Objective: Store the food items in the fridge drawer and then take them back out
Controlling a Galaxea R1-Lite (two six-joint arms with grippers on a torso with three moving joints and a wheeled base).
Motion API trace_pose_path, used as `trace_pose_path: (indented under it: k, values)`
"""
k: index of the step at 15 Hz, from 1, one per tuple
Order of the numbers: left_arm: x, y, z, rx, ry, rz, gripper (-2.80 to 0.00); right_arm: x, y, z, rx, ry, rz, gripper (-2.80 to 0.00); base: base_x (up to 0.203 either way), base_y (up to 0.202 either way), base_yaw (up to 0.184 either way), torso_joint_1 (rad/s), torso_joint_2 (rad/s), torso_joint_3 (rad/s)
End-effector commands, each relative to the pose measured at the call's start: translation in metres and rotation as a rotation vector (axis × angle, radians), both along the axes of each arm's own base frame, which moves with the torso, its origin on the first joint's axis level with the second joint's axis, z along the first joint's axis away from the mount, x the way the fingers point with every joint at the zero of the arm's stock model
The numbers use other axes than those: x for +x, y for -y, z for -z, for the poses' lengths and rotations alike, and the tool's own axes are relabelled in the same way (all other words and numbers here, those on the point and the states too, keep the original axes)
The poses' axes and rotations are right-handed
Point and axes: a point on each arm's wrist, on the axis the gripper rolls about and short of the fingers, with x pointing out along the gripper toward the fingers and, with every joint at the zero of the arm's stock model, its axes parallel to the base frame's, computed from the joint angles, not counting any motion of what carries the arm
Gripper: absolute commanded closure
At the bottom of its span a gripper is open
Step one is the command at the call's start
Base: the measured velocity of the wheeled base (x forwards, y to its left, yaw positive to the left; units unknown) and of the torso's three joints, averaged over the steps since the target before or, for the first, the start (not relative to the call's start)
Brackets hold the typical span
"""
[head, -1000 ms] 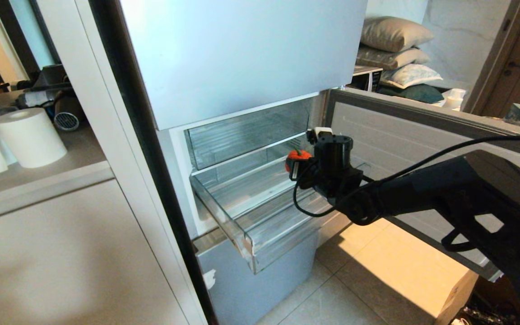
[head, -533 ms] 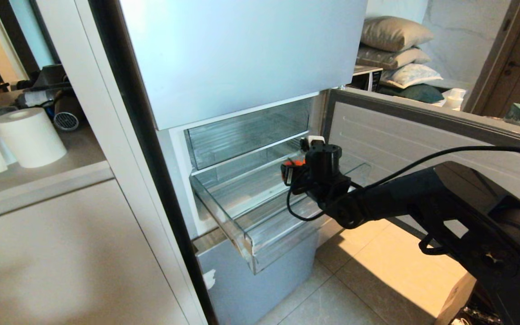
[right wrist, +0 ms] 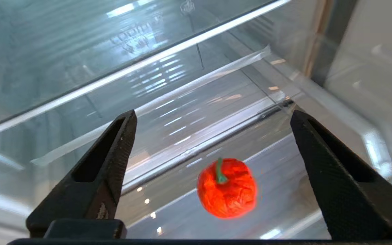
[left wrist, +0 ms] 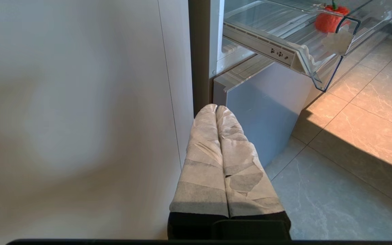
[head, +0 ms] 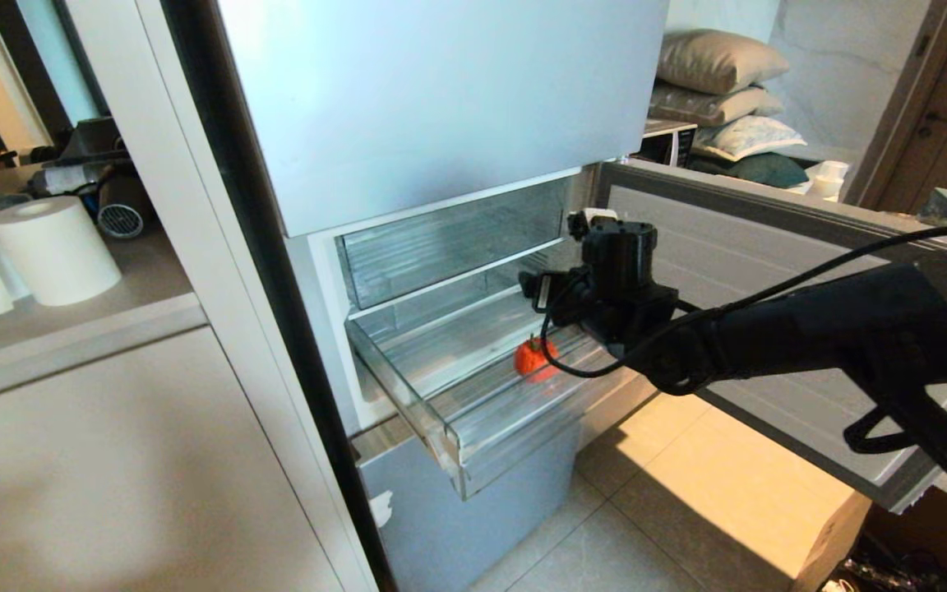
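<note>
— So, where are we with this?

— Storing, I'd say. The tomato (head: 534, 358) lies loose on the ribbed floor of the pulled-out fridge drawer (head: 408, 395), towards its right side, stem up.

— And the right tool (right wrist: 213, 136)?

— Hanging above the drawer, just over the tomato and a little behind it. Its jaws stand spread wide, with nothing between them; the tomato sits below the gap and touches neither finger. Released, plainly.

— The other arm?

— The left tool (left wrist: 216, 110) is parked in front of the cabinet, well above the floor, its wrapped fingers pressed together on nothing.

— What comes next, do you think?

— Only one item shows, so the putting-in half looks done. To fetch it back, the right tool would need to drop straight down, straddle the tomato and close gently; it's round, and on that ribbed plastic it could roll away from a glancing touch.
</note>
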Motion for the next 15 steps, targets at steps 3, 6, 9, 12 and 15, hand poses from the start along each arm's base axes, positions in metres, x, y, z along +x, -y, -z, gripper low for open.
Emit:
trace_pose_path:
  k: [3, 6, 9, 12, 15]
  values:
    - [0.0, 0.0, 0.0, 0.001, -0.002, 0.0, 0.0, -0.101, 0.064, -0.129, 0.113, 0.186, 0.025, -2.8, 0.0, 0.0, 0.0, 0.0, 0.0, 0.0]
    - [0.0, 0.0, 0.0, -0.001, -0.001, 0.0, 0.0, -0.203, 0.15, -0.191, 0.182, 0.329, 0.135, -2.8, 0.0, 0.0, 0.0, 0.0, 0.0, 0.0]
    - [0.0, 0.0, 0.0, -0.001, -0.001, 0.0, 0.0, -0.263, 0.231, -0.189, 0.13, 0.381, 0.466, 0.0, 0.0, 0.0, 0.0, 0.0, 0.0, 0.0]
    - [0.0, 0.0, 0.0, 0.001, -0.001, 0.0, 0.0, -0.282, 0.279, -0.169, 0.046, 0.342, 0.807, 0.0, 0.0, 0.0, 0.0, 0.0, 0.0, 0.0]
    - [0.0, 0.0, 0.0, 0.001, -0.001, 0.0, 0.0, -0.293, 0.335, -0.161, 0.01, 0.319, 1.08, 0.0, 0.0, 0.0, 0.0, 0.0, 0.0, 0.0]
